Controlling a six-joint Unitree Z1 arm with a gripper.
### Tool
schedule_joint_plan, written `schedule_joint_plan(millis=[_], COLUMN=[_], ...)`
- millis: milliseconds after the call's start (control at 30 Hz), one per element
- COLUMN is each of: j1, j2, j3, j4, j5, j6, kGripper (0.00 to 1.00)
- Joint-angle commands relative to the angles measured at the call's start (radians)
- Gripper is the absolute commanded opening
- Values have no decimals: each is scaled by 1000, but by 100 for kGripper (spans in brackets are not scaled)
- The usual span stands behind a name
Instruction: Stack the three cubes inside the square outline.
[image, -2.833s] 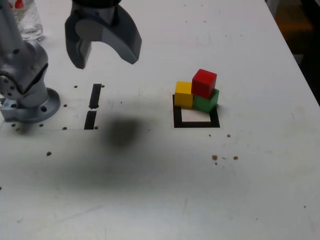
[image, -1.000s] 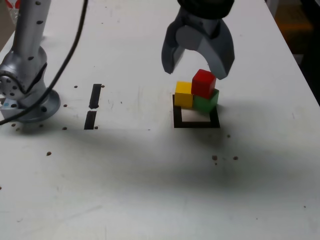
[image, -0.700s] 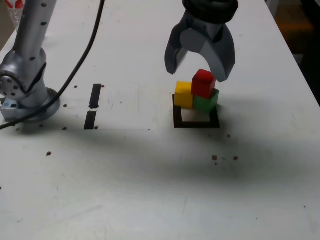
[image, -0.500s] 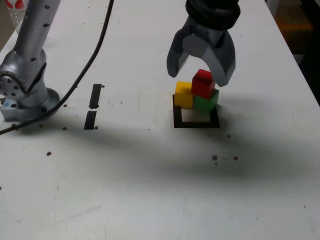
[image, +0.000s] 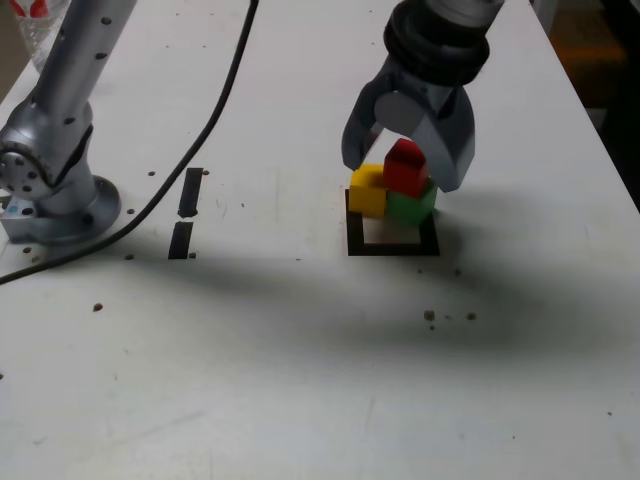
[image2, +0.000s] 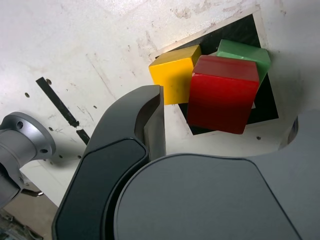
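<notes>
The red cube (image: 405, 167) sits on top of the green cube (image: 412, 205), turned slightly off square. The yellow cube (image: 366, 192) stands on the table against the green one, at its side toward the exterior view's left. Both lower cubes rest on the far edge of the square outline (image: 392, 247), whose white centre is bare. My gripper (image: 401, 172) is open, one finger on each side of the red cube and neither touching it. In the wrist view, the red cube (image2: 222, 95) hides most of the green cube (image2: 245, 52), with the yellow cube (image2: 172, 74) alongside it.
Two short black tape strips (image: 187, 212) lie toward the exterior view's left. The arm's metal base (image: 55, 190) stands at the left edge, and a black cable (image: 200, 130) runs past it from the top of the view. Small dark specks dot the white tabletop.
My gripper has come across to the stack from the exterior view's left, and its jaws now straddle the red cube. The cubes have not moved.
</notes>
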Motion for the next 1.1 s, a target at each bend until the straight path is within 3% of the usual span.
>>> schedule_joint_plan(millis=[0, 467, 667, 967, 1067], j1=[2, 20, 23, 23, 23], j2=[8, 35, 50, 59, 57], j3=[-4, 11, 14, 9, -3], j4=[5, -11, -15, -39, -48], j5=[2, 17, 18, 36, 51], j6=[0, 2, 7, 25, 44], kGripper=[91, 89, 82, 54, 37])
